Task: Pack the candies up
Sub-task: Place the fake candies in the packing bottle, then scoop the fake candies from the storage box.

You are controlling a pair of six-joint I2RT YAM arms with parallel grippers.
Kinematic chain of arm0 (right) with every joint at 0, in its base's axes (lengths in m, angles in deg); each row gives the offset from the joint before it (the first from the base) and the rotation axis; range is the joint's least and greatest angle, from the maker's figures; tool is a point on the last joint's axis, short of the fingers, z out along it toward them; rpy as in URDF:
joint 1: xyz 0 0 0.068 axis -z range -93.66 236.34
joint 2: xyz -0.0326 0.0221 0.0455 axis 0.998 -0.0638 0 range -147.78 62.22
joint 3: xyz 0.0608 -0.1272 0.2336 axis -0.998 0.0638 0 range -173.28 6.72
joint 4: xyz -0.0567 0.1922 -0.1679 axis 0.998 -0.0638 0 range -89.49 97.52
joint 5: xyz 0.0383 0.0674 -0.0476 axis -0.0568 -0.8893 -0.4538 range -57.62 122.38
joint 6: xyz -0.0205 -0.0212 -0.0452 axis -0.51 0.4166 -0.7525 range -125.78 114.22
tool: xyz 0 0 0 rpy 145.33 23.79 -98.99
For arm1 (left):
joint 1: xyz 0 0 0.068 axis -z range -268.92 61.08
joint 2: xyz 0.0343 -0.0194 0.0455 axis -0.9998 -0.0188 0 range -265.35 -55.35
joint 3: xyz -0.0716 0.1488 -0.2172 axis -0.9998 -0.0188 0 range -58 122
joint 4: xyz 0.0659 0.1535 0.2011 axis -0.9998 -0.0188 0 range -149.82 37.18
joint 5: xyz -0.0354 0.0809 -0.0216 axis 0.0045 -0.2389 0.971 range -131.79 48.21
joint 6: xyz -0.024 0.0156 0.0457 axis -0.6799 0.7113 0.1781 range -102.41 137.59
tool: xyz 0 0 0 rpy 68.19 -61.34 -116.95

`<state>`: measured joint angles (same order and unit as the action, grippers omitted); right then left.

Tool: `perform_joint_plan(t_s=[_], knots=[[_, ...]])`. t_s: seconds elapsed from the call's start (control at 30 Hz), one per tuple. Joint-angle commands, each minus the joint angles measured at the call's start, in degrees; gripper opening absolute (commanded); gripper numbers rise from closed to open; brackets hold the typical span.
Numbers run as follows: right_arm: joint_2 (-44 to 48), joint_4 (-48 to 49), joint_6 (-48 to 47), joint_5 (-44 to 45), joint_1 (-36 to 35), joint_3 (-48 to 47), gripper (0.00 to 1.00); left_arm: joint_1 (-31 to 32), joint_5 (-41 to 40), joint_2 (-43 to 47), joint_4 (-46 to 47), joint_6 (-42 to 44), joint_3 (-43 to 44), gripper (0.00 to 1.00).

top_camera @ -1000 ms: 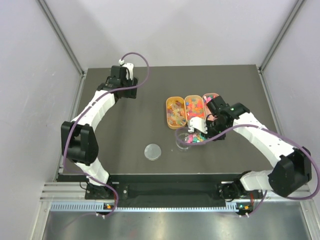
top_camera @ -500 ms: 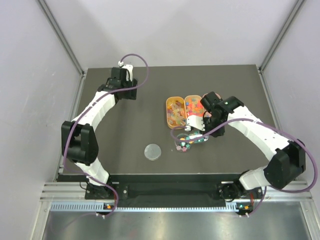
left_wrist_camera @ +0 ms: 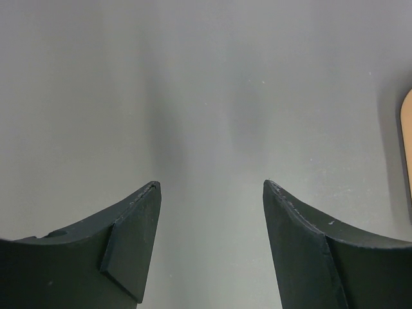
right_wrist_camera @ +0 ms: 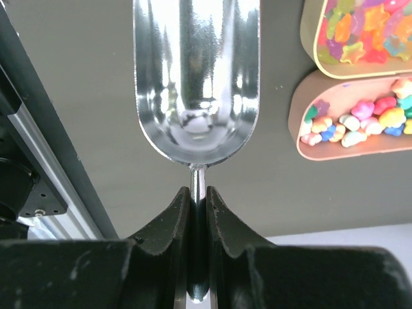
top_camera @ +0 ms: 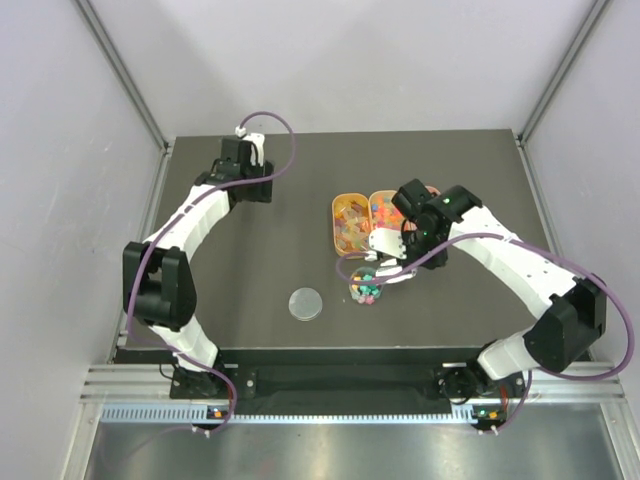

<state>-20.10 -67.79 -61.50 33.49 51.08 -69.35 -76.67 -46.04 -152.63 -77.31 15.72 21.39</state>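
Between the fingers of the right claw (right_wrist_camera: pixel 198 193), nearly closed, I see the thin stem of a metal scoop (right_wrist_camera: pixel 196 77) pinched tight. Its rounded bowl is polished and mirror-bright, pointing ahead of the claw. Right of the scoop, candies (right_wrist_camera: pixel 364 109), tiny glossy flower and star shapes in mixed colours, fill two peach oval trays (right_wrist_camera: pixel 297 129), both cut off by the frame edge. From above, more candies sit in a small clear round dish (top_camera: pixel 352 291) just beside that claw; the arm hides part of the trays. Left claw (left_wrist_camera: pixel 212 193) is wide open, holding nothing, over matte table (left_wrist_camera: pixel 193 77), well apart.
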Motion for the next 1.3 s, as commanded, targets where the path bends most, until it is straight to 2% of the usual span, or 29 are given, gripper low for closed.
perform_joint_plan(t_s=[0.0,0.1,0.13,0.3,0.37,0.47,0.5,0.57,0.6,0.63,0.67,0.7,0.73,0.83,1.0,1.1,1.27], knots=[[-0.5,-4.2,3.2,1.5,-0.9,-4.8,0.0,-0.4,2.0,3.3,2.5,-0.3,-2.0,0.69],[1.0,-2.9,8.6,-0.7,1.1,-5.1,0.0,-0.3,3.9,3.8,1.0,-1.6,-2.9,0.69],[1.1,-2.3,10.8,-0.9,2.3,-5.1,0.0,-0.4,6.8,3.9,0.5,-2.0,-3.2,0.67],[-0.6,2.2,27.8,-7.8,6.3,-4.6,0.0,0.0,12.2,4.4,0.8,-2.7,-6.3,0.52],[-1.9,3.9,32.4,-8.0,8.1,-5.7,0.0,0.1,14.2,3.5,2.3,-2.5,-6.0,0.52],[-4.6,3.0,36.2,-8.9,11.2,-9.7,0.0,0.3,18.3,0.8,5.8,-1.0,-4.1,0.61],[-5.5,2.7,37.8,-9.1,12.2,-10.9,0.0,0.5,19.4,-0.4,6.6,-0.3,-1.6,0.61],[-7.4,2.0,41.4,-10.3,14.9,-14.1,0.0,0.7,20.3,-5.0,7.1,0.0,1.9,0.56],[-8.0,1.8,42.9,-10.6,15.7,-15.1,0.0,0.7,20.2,-6.9,5.5,-0.7,7.2,0.52],[-9.3,1.6,45.1,-11.0,17.0,-15.9,0.0,0.8,20.2,-8.7,3.8,-2.2,10.0,0.41],[-10.0,0.7,46.2,-11.8,17.5,-17.9,0.0,0.7,21.5,-11.9,0.1,-2.8,14.7,0.28],[-10.7,0.4,47.3,-12.1,17.9,-19.0,0.0,0.7,22.2,-13.1,-1.8,-3.1,16.5,0.08],[-12.2,0.1,49.4,-12.0,18.3,-20.1,0.0,0.8,23.0,-14.1,-2.7,-4.2,17.5,0.0],[-14.2,-1.3,53.4,-12.3,18.4,-23.2,0.0,1.3,24.5,-14.2,-2.8,-5.2,14.7,0.0],[-12.5,-1.9,57.1,-14.6,18.2,-16.8,0.0,4.8,24.4,-12.9,0.8,-4.6,5.9,0.0],[-12.0,-2.7,57.2,-19.0,18.7,-14.3,0.0,7.3,24.6,-15.1,0.7,-5.2,5.7,0.0],[-15.0,-3.2,56.1,-19.8,18.9,-18.0,0.0,10.9,24.6,-19.0,1.2,-7.1,8.1,0.0]])
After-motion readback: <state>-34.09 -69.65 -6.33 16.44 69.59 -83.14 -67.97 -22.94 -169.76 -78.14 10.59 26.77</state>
